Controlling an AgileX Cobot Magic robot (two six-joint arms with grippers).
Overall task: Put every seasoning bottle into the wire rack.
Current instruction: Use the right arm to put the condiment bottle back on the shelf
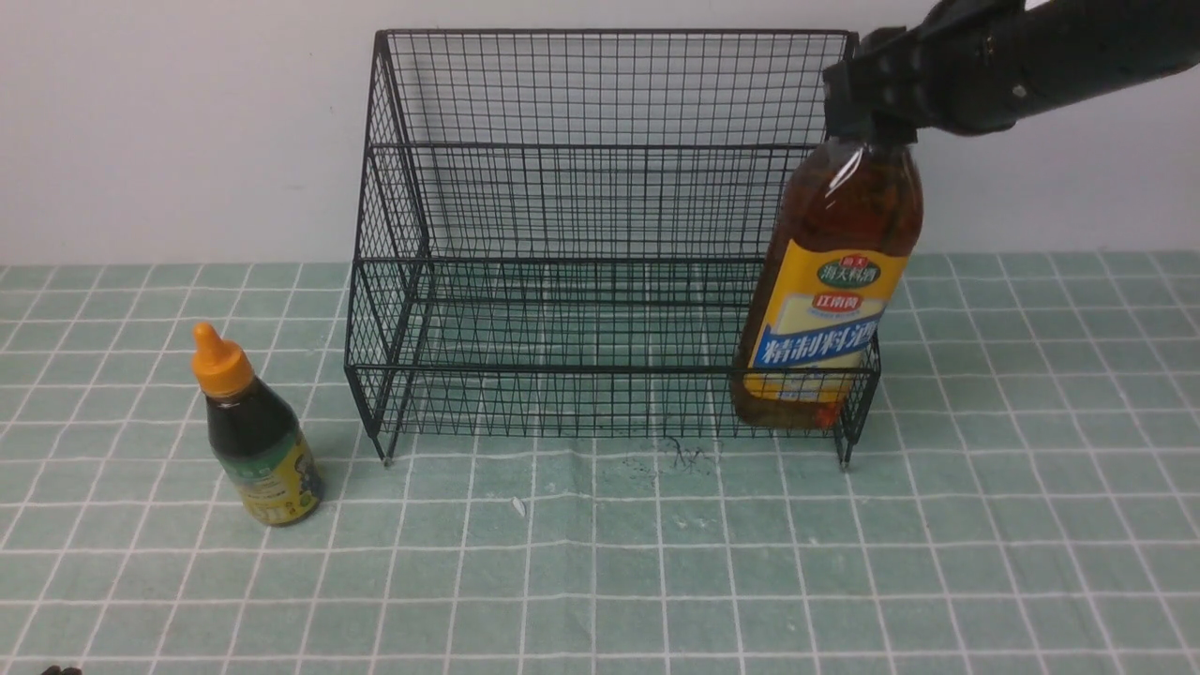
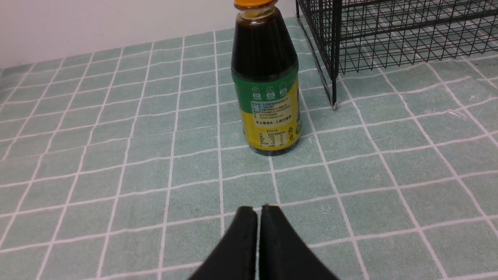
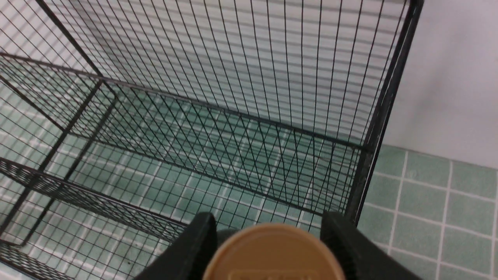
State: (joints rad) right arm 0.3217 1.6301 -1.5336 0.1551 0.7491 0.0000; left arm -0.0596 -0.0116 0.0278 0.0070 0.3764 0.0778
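Observation:
The black wire rack [image 1: 600, 150] stands at the back of the cloth, empty but for the tall amber bottle. My right gripper [image 1: 867, 117] is shut on the neck of the tall amber bottle [image 1: 830, 291] and holds it slightly tilted at the rack's right front corner, base off the cloth, behind the lower tier's front rail. In the right wrist view its tan cap [image 3: 272, 252] sits in my right gripper [image 3: 268, 223], with the rack [image 3: 233, 116] beyond. The small dark bottle [image 1: 253, 431] stands upright left of the rack. My left gripper [image 2: 258, 210] is shut and empty, short of that bottle [image 2: 266, 81].
A green checked cloth [image 1: 656, 562] covers the table, with a white wall behind. The rack's left front foot [image 2: 334, 105] stands close beside the small bottle. A dark smudge [image 1: 684, 455] and a white scrap [image 1: 517, 506] lie on the cloth before the rack.

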